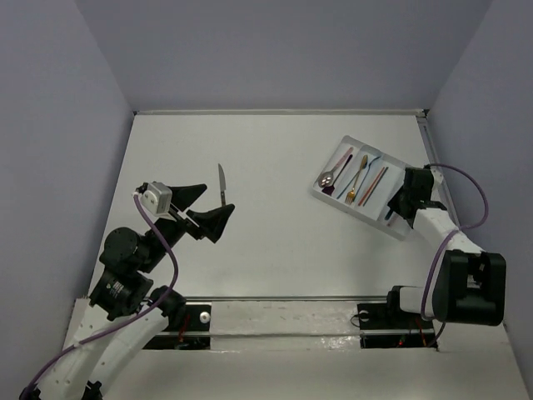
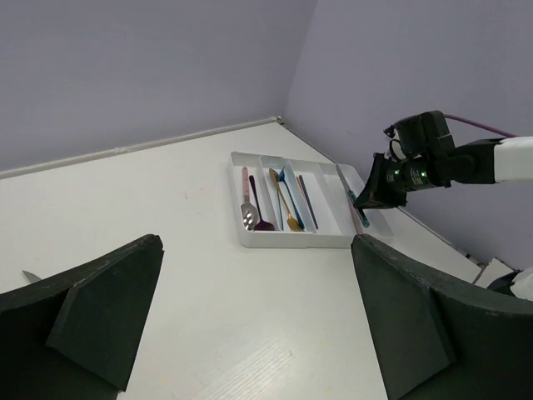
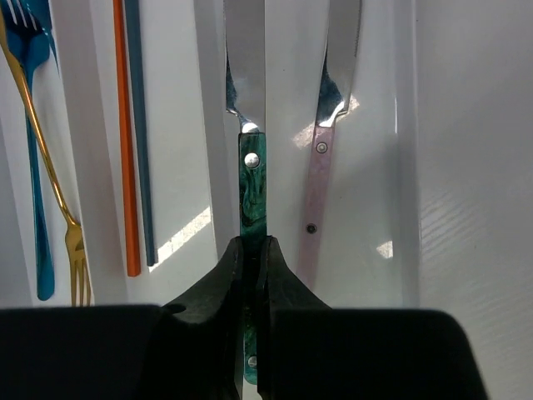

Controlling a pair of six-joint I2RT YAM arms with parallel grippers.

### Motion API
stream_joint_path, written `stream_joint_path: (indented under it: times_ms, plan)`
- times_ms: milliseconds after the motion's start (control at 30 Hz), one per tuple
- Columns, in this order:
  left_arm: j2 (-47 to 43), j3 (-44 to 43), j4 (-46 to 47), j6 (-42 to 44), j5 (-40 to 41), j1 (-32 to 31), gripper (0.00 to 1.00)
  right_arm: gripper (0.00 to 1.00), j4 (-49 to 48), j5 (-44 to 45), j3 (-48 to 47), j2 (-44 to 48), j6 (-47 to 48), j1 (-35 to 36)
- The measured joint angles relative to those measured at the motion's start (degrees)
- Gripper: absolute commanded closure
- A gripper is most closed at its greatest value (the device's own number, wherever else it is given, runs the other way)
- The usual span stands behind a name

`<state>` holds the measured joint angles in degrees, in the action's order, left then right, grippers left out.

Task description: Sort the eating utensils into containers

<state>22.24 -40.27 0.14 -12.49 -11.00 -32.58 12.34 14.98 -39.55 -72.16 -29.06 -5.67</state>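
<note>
The white divided tray [image 1: 354, 214] lies at the right, slanted. In it are a silver spoon [image 1: 327, 177], a gold fork [image 1: 356, 183], a blue fork [image 3: 37, 208] and an orange-red piece [image 3: 125, 167]. My right gripper [image 3: 250, 246] is shut on a green-handled knife [image 3: 251, 183], held lengthwise over a compartment divider. A pink-handled knife [image 3: 315, 200] lies in the compartment to its right. A silver knife [image 1: 221, 185] lies alone on the table at mid-left. My left gripper [image 1: 204, 208] hovers open just beside it with nothing between its fingers.
Grey walls enclose the white table on three sides; the tray [image 2: 291, 240] sits close to the right wall. The right arm [image 1: 433, 225] and its purple cable [image 1: 470, 187] stand by the tray's near right end.
</note>
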Motion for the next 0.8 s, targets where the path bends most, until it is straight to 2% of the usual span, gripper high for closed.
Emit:
stream_joint_path:
  times_ms: [67,133,200,367,600,667,733,767,800]
  plan:
    - [0.0,0.0,0.0,0.0,0.02,-0.09,0.01,0.97,-0.61,-0.24,0.0,-1.9,0.72,-0.02]
    - [0.0,0.0,0.0,0.0,0.0,-0.11,0.01,0.83,-1.22,0.0,0.0,-3.04,1.09,-0.15]
    - [0.0,0.0,0.0,0.0,0.02,-0.11,0.01,0.65,-1.38,0.83,-0.04,-3.93,1.36,-0.39]
    - [0.02,0.0,-0.02,0.0,0.0,-0.11,0.01,0.38,-1.44,2.14,-0.04,-3.96,2.36,-0.63]
    - [0.04,0.0,0.0,0.0,0.02,-0.11,0.01,0.3,-1.29,-1.38,-0.17,3.74,4.52,1.33]
    - [0.07,0.0,-0.02,0.02,0.09,-0.11,0.01,0.3,-1.29,-1.73,-0.7,5.51,4.44,6.14]
    - [0.09,0.0,-0.04,0.02,0.42,-0.11,0.01,0.29,-1.7,-2.23,-2.6,5.2,3.85,15.28]
    - [0.11,0.0,-0.09,0.02,0.68,-0.11,0.01,0.29,-1.84,-2.32,-3.43,4.52,3.65,17.57]
    - [0.11,0.0,-0.15,0.04,1.14,-0.07,0.01,0.29,-2.8,-2.36,-5.42,1.84,3.15,24.02]
